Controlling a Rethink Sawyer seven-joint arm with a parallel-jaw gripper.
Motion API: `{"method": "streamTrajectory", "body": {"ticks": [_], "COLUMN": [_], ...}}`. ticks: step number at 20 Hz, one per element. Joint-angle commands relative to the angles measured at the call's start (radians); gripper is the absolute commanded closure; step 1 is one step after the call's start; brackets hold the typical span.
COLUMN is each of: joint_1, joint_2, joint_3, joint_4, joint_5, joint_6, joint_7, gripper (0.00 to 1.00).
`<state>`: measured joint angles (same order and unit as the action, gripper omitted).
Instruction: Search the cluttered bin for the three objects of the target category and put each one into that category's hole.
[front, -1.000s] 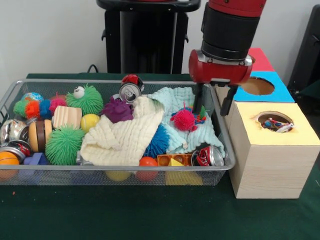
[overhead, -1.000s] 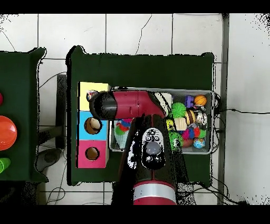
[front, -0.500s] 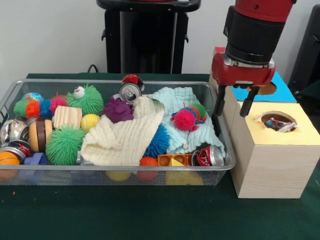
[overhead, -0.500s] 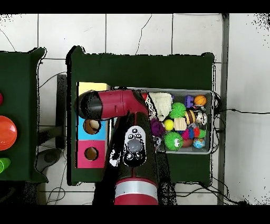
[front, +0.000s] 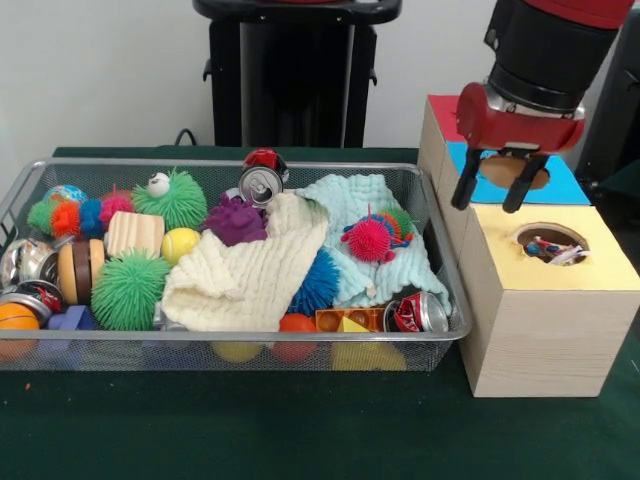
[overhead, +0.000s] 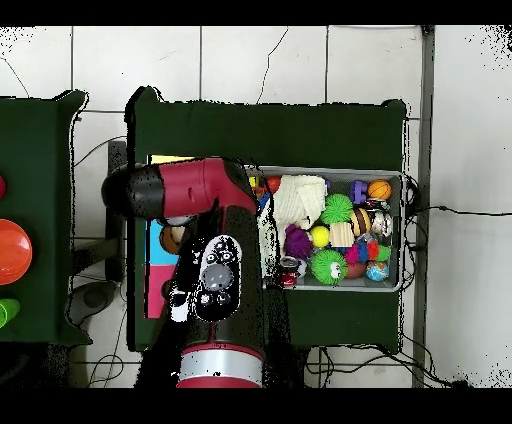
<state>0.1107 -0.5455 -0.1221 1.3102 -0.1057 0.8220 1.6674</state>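
The wire-mesh bin lies on the green table, full of toys, and also shows in the overhead view. My gripper is open and empty. It hangs to the right of the bin, over the boxes where the blue top meets the yellow top. The round hole in the yellow top lies just right of and in front of the fingers. A spotted white wad shows inside the hole. No spotted wad shows in the bin. In the overhead view the arm hides the gripper and part of the boxes.
A cream cloth and a mint cloth cover the bin's middle. Around them lie drink cans, spiky balls and blocks. The blue-topped box and red-topped box stand behind the yellow one. The black pedestal stands behind the bin.
My gripper has moved from above the bin's right end to the picture's right, over the boxes. It stayed open and empty. Nothing in the bin moved.
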Motion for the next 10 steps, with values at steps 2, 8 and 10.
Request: {"method": "streamTrajectory", "body": {"ticks": [2,8,10], "joint_1": [0.022,0.043,0.043], "joint_2": [0.036,0.055,0.071], "joint_3": [-0.017,-0.049,-0.045], "joint_4": [-0.043,-0.104,-0.121], "joint_5": [0.009,-0.006,0.002], "joint_6": [0.175,0.227,0.228], "joint_7": [0.2,0.205,0.211], "gripper": [0.0,0.0,0.0]}}
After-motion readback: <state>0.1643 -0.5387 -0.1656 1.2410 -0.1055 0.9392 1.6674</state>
